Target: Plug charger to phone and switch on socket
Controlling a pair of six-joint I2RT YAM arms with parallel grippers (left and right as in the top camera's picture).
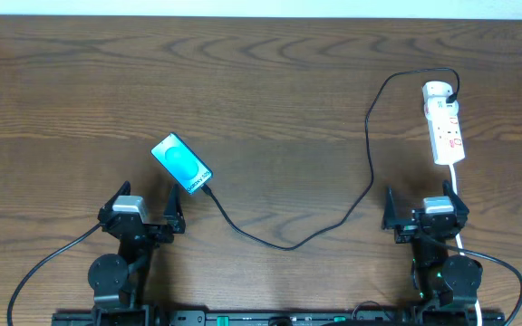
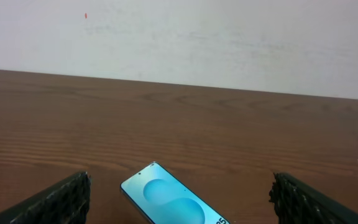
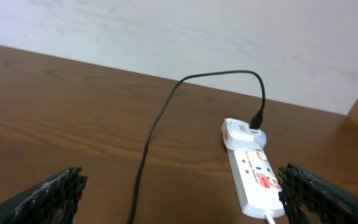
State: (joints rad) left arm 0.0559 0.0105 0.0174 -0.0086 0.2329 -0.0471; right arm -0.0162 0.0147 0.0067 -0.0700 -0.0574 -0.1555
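Eyes on the slim rectangular phone [image 1: 181, 163] with the bright cyan screen, lying flat and skewed on the dark wooden desk [image 1: 261, 63]. The long thin black charger cable [image 1: 371, 149] touches the phone's near end with its tip; whether it is fully seated is too small to tell. The cable loops off to the phone's right and climbs to the narrow white power strip [image 1: 446, 127] with red markings, well right of the phone. Its black plug [image 1: 454, 94] sits at the strip's rounded far end.

The left tool [image 1: 146, 195] hovers just on the near side of the phone, jaws spread wide, nothing between them. The right tool [image 1: 424, 201], far right of the phone, gapes wide too, empty.

My read: the phone end looks done or nearly so, which makes the switch the step in hand. The next move calls for the right tool to narrow, come over the strip and press the rocker. It's a small target, and the strip could slide.
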